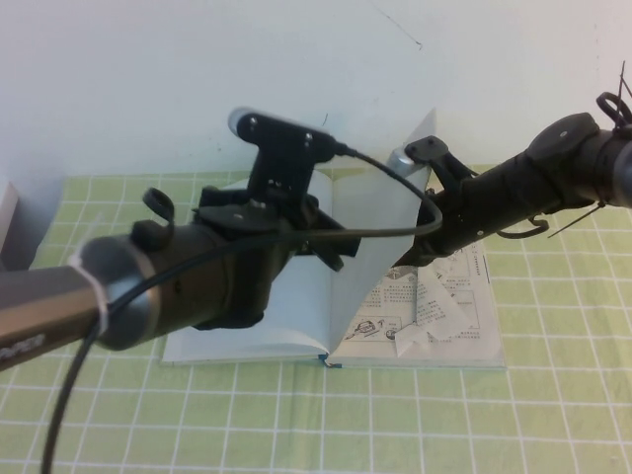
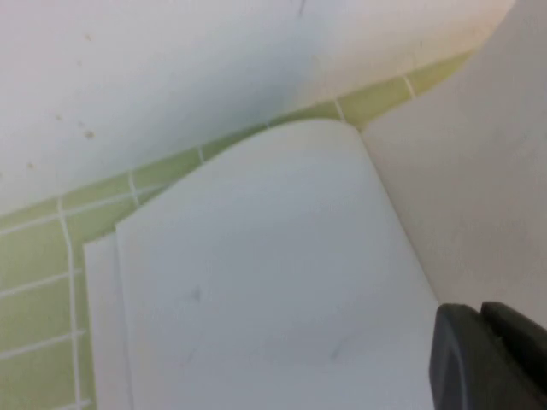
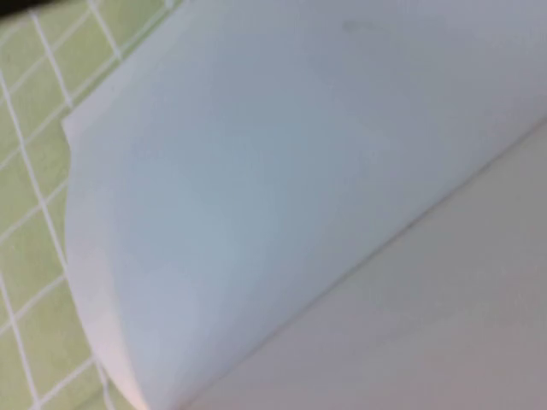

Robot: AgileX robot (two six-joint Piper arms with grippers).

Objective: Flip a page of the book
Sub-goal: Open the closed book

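Note:
The book (image 1: 247, 331) lies open on the table, its left side blank and its right side (image 1: 469, 316) printed with drawings and text. The page (image 1: 390, 212) stands nearly upright from the spine. My left gripper (image 1: 331, 252) hovers over the left side, beside the upper part of the raised page, its fingers (image 2: 483, 359) pressed together. In the left wrist view the raised page (image 2: 479, 171) rises beside them. My right gripper (image 1: 415, 252) is against the page's far side, low over the printed side. The page (image 3: 256, 188) fills the right wrist view and hides that gripper.
A green checked cloth (image 1: 395, 425) covers the table, and a white wall (image 1: 148, 79) stands close behind the book. White paper scraps (image 1: 430, 316) lie on the printed side. A grey object (image 1: 10, 222) sits at the far left edge.

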